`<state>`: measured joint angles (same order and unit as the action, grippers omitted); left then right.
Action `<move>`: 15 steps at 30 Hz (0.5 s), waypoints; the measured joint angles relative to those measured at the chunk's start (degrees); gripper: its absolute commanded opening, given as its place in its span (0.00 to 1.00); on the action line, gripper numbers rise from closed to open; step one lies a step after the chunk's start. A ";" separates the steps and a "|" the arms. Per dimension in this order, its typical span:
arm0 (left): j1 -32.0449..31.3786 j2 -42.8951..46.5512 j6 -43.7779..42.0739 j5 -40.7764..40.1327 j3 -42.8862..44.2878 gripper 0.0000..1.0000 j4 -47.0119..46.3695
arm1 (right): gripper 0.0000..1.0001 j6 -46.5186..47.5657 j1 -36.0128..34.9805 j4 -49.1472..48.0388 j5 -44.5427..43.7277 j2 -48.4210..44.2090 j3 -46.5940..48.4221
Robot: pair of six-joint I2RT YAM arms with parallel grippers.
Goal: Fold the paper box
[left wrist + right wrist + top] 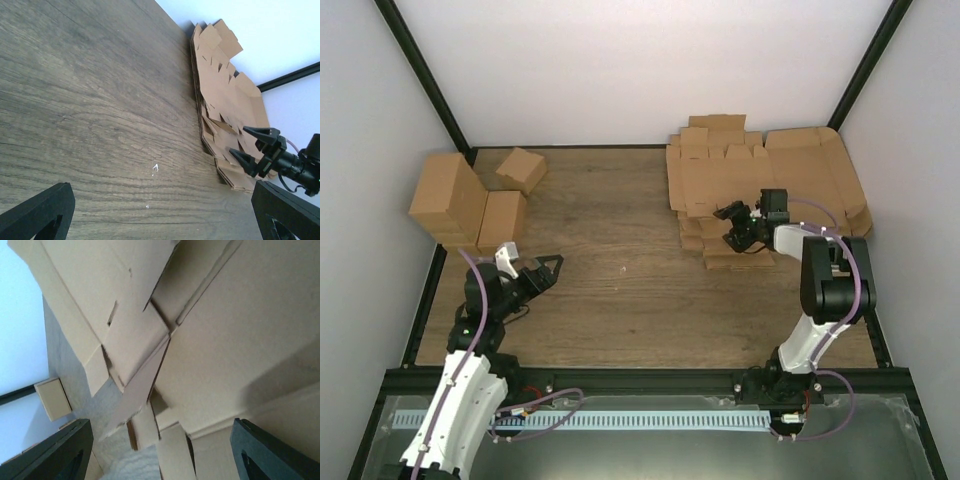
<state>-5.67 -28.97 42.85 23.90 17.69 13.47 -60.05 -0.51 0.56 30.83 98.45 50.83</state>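
Note:
No single paper box piece stands apart from the rest. I see a thick pile of flat brown die-cut sheets (790,175) at the back right, also in the left wrist view (222,95). My right gripper (732,226) is open and empty just above the pile's near-left corner. In the right wrist view its jaws (160,452) stand wide apart over overlapping flaps and tabs (135,390) of the top sheets. My left gripper (544,268) is open and empty, well above bare wood at the left, its jaws wide apart (165,220).
Several folded brown boxes (465,205) stand at the back left corner, one tilted (520,168). The wooden table (620,260) lies between the two arms. Black frame posts and white walls close in the back and sides.

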 measured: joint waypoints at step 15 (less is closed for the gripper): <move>0.00 1.90 -1.57 0.39 0.00 1.00 2.60 | 0.39 -7.02 0.00 -1.53 -2.32 9.51 7.93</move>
<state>-5.67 -27.07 41.28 24.29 17.69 16.08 -67.07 -0.51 -0.97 28.51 107.96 58.76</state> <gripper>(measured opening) 0.999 0.440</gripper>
